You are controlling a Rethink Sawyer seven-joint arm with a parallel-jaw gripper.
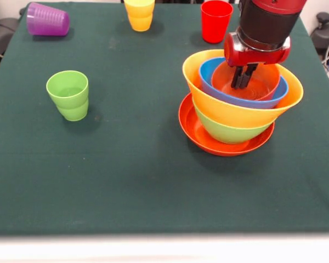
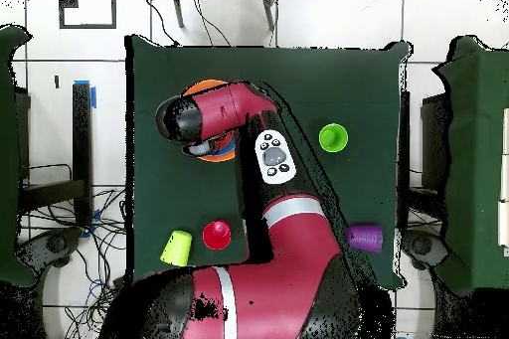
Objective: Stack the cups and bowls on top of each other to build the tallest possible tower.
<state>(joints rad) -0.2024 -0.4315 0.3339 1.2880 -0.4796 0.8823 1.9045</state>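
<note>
The tower stands at the right of the front view: the wide red-orange bowl (image 1: 193, 127) at the bottom, then the green bowl (image 1: 230, 130), the large orange-yellow bowl (image 1: 236, 111), the blue bowl (image 1: 209, 73) and the small orange bowl (image 1: 266, 81) on top. My gripper (image 1: 244, 78) hangs straight down inside the small orange bowl, fingers drawn together with nothing between them. One light green cup stands at the left. The purple cup (image 1: 47, 19) lies on its side at the far left. The yellow cup (image 1: 139, 13) and red cup (image 1: 215, 20) stand upright at the far edge.
In the overhead view my arm (image 2: 234, 106) covers most of the bowl pile (image 2: 209, 86). The green cups (image 2: 333, 137), purple cup (image 2: 365, 237), red cup (image 2: 217, 235) and yellow cup (image 2: 176, 247) stand apart on the green cloth (image 1: 153, 181).
</note>
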